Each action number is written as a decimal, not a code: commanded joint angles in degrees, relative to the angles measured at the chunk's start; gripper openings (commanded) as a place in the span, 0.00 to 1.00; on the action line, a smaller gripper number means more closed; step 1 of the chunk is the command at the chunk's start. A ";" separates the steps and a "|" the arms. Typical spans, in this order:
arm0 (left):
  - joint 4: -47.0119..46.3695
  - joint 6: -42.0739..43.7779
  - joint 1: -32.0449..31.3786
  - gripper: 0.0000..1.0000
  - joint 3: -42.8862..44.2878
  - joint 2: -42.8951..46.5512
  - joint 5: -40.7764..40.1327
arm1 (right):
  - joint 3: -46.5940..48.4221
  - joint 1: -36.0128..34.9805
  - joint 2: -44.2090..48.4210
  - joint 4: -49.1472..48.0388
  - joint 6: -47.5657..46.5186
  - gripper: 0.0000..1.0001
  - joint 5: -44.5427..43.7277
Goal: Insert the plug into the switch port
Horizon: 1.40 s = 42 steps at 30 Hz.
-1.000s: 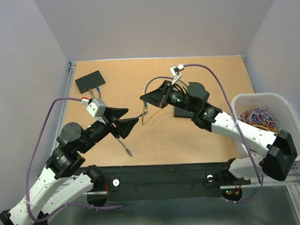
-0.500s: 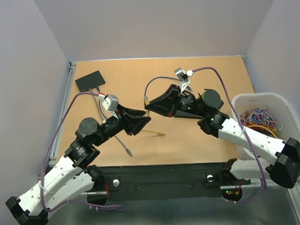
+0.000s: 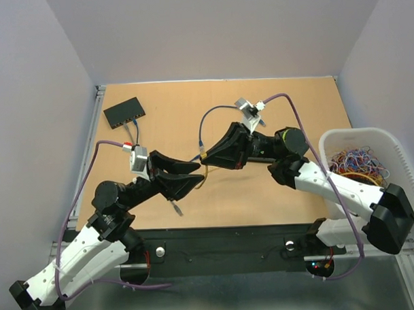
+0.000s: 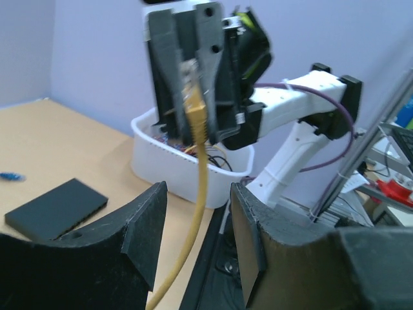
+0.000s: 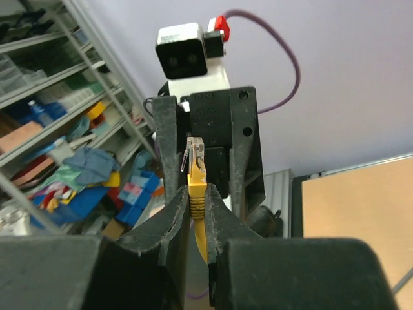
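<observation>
Lavender walls enclose a tan wooden surface (image 3: 263,194) where two white-and-black arms meet nose to nose near its middle. The right gripper (image 5: 199,201) has its jaws clamped on the yellow boot of the plug (image 5: 195,155), whose clear tip pokes out past the fingertips and points upward. The yellow cable (image 4: 193,194) trails down from the plug and passes between the jaws of the left gripper (image 4: 197,201), which stand apart on either side of it; from the left wrist view neither finger appears to touch the cable. Both tools are raised above the surface, so the plug is held in the air.

The switch (image 3: 124,111), a flat black box, lies at the far left corner of the surface, well apart from the plug, with a blue lead running from its near side. A second flat black pad (image 4: 55,208) lies on the surface by the right arm. A loose grey cable (image 3: 173,204) lies near the front edge under the left arm. A white basket (image 3: 369,132) of tangled coloured cables sits at the right edge.
</observation>
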State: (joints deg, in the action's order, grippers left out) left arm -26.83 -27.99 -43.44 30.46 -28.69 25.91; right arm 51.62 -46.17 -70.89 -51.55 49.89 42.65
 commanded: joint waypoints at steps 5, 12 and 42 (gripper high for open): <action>-11.22 -2.25 -0.06 0.54 0.31 -2.07 10.91 | 4.37 -0.06 -5.04 -17.78 10.82 0.01 11.31; -11.40 -3.04 -0.50 0.50 -0.66 -1.81 11.09 | 5.16 -0.15 -9.17 -31.82 19.97 0.01 12.28; -18.45 -7.52 -1.56 0.00 -2.69 -4.45 9.43 | 6.13 -0.59 -15.68 -52.43 34.93 0.35 13.25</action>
State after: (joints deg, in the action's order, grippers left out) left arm -42.92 -35.73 -44.42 26.59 -34.22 36.73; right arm 58.33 -46.74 -88.68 -75.68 86.46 56.23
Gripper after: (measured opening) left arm 0.055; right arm 0.208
